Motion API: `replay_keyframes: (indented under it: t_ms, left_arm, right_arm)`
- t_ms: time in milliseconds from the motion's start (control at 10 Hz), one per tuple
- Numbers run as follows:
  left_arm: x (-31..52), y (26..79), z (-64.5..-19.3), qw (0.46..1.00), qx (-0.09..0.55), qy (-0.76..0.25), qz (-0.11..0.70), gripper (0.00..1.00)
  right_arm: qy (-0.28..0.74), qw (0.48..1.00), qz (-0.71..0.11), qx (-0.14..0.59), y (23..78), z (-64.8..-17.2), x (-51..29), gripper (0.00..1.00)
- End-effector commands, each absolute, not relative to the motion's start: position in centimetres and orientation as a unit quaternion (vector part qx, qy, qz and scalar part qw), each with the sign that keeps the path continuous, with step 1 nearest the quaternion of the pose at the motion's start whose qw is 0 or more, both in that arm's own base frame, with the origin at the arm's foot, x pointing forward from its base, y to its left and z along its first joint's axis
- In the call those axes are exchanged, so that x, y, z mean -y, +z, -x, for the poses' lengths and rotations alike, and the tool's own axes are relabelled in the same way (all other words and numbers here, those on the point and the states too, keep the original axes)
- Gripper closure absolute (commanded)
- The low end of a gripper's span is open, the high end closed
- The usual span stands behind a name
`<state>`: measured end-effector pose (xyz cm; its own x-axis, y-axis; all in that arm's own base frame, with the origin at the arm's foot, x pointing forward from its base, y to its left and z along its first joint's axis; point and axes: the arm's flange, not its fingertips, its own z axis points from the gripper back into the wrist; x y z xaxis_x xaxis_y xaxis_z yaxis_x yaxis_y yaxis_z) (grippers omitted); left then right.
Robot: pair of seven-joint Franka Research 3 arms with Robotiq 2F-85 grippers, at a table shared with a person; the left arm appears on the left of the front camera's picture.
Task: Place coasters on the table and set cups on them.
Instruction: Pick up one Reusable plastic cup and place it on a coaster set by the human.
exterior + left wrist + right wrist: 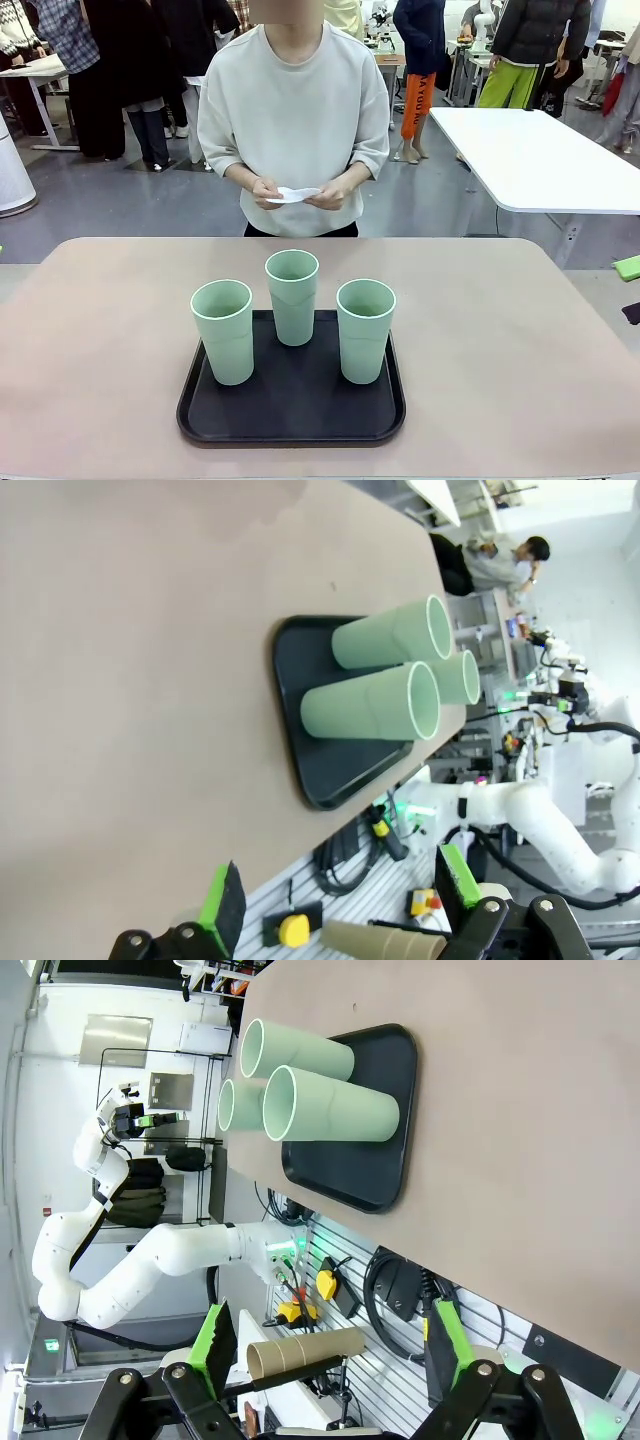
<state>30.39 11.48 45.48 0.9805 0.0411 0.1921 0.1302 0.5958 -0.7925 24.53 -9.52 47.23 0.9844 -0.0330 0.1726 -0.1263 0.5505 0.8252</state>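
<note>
The left fingers [225, 905] and right fingers [215, 1345] are released, grasping nothing, back from the desk [500, 330]. All three cups [292, 295] stand upright on the black tray [290, 425]. Beyond the far edge, the person's hands [330, 193] hold the coasters [293, 194]. No coaster is laid; the task is judged unstarted.

The desk [520, 340] is a beige-pink matte top with rounded far corners. A black tray [295, 405] with rounded corners lies flat on it, midway across and close to the near edge. Three pale green cups [293, 300] stand upright on the tray, mouths up and slightly apart. One is on the left, one on the right, and the third stands between them at the tray's far edge.
</note>
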Motion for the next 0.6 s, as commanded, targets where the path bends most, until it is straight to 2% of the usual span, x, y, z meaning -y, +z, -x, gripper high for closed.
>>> replay_keyframes:
  t_ms: [0,500]
  left_arm:
    - [-11.56,45.51,-30.36,0.886,0.097,-0.026,0.453,0.00]
    - [-11.56,45.51,-30.36,0.886,0.097,-0.026,0.453,0.00]
  right_arm:
    - [0.024,0.877,-0.472,0.088,47.33,-24.57,9.63,0.00]
    - [0.024,0.877,-0.472,0.088,47.33,-24.57,9.63,0.00]
